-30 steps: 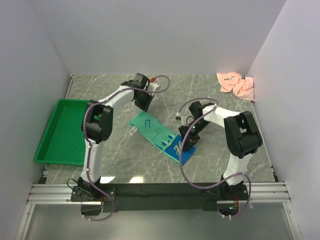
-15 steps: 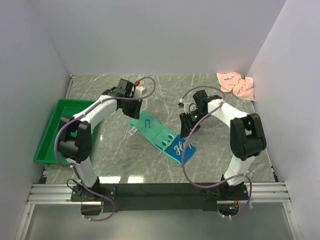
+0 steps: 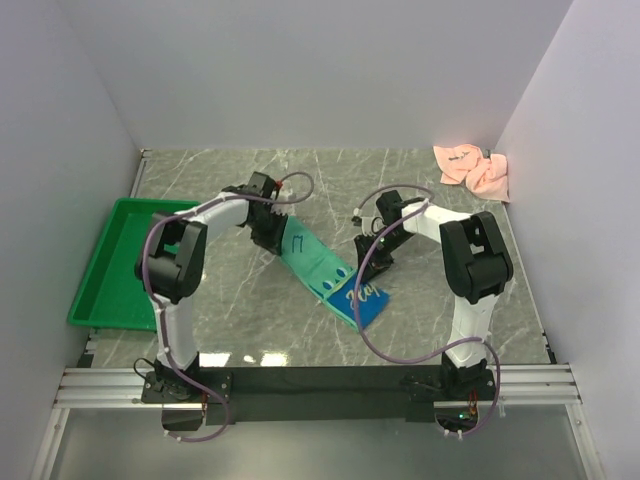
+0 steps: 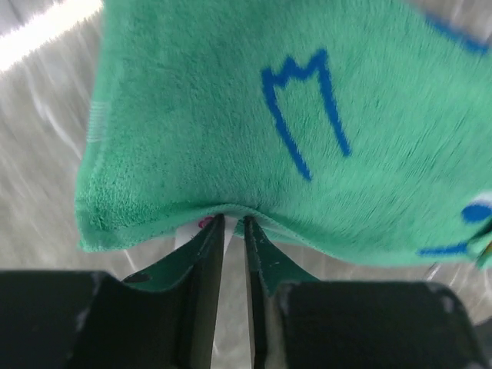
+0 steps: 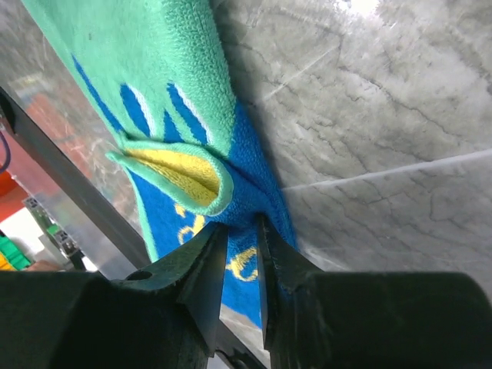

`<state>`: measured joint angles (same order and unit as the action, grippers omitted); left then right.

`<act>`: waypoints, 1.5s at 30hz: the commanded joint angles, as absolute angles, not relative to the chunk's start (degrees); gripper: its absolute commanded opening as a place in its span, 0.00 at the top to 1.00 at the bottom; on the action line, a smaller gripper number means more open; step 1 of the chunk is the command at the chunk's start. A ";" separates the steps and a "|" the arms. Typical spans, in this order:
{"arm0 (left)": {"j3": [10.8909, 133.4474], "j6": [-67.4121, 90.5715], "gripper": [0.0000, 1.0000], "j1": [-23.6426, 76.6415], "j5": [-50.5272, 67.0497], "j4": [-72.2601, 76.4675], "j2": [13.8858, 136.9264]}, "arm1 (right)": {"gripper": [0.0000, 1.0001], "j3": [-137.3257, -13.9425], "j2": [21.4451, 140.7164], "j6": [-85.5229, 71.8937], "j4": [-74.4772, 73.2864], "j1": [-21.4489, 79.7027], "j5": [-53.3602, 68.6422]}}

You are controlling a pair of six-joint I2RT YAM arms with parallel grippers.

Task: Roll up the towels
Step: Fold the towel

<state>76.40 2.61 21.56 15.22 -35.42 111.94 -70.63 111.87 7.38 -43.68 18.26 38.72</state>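
Note:
A long green towel (image 3: 318,263) with a blue end lies diagonally on the marble table. My left gripper (image 3: 272,238) is at its far left end. In the left wrist view the jaws (image 4: 232,221) are pinched on the edge of the green towel (image 4: 231,115), beside a white label. My right gripper (image 3: 366,268) is at the towel's right edge near the blue end. In the right wrist view it (image 5: 240,227) is shut on the blue cloth (image 5: 261,192), where a fold shows yellow inside. Crumpled pink towels (image 3: 472,168) lie at the back right corner.
A green tray (image 3: 120,262) stands at the left of the table. White walls close in the table on three sides. The arms' cables loop above the towel.
The left gripper swung away to the left, then came down onto the towel's far end. The right gripper lifted off, then settled on the towel's right edge. The towel's far end looks narrower.

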 commanded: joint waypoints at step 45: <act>43.60 -27.24 0.38 60.80 3.87 -9.59 79.01 | 0.66 -59.94 109.69 -5.35 -22.59 21.36 46.67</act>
<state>44.99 -25.93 57.49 8.21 -16.16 78.72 -61.49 110.56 -3.20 -26.13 20.40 50.06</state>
